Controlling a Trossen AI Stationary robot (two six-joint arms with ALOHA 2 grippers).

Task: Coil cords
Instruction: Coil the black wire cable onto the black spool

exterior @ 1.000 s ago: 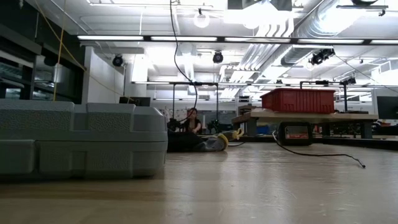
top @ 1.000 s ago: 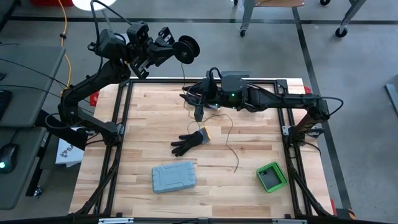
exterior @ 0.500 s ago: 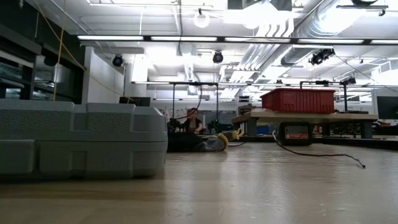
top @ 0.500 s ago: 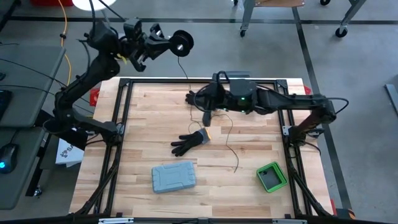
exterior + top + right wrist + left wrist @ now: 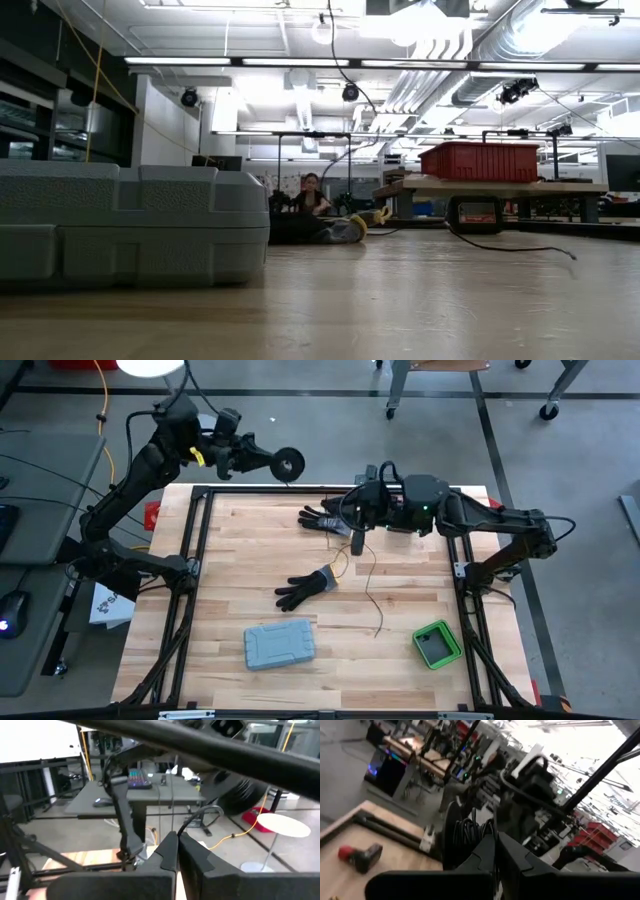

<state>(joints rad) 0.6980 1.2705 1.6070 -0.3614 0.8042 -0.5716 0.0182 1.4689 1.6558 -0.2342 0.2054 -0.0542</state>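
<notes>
**Desk:** Where is the cord?

**Me:** I see most of it wound on a black spool (image 5: 289, 463) that my left hand (image 5: 268, 457) carries off the counter's (image 5: 240, 550) far edge, fingers together on it. From the spool a thin strand (image 5: 372, 582) runs down over the boards toward the green box (image 5: 436, 644), its free end lying near that box.

**Desk:** And the right hand?

**Me:** The right hand (image 5: 356, 540) hangs over the counter's far middle, fingers pressed together; I cannot tell whether the strand is pinched between them. 2 black gloves (image 5: 305, 588) lie nearby, and a grey case (image 5: 279, 644) sits nearer me.
</notes>
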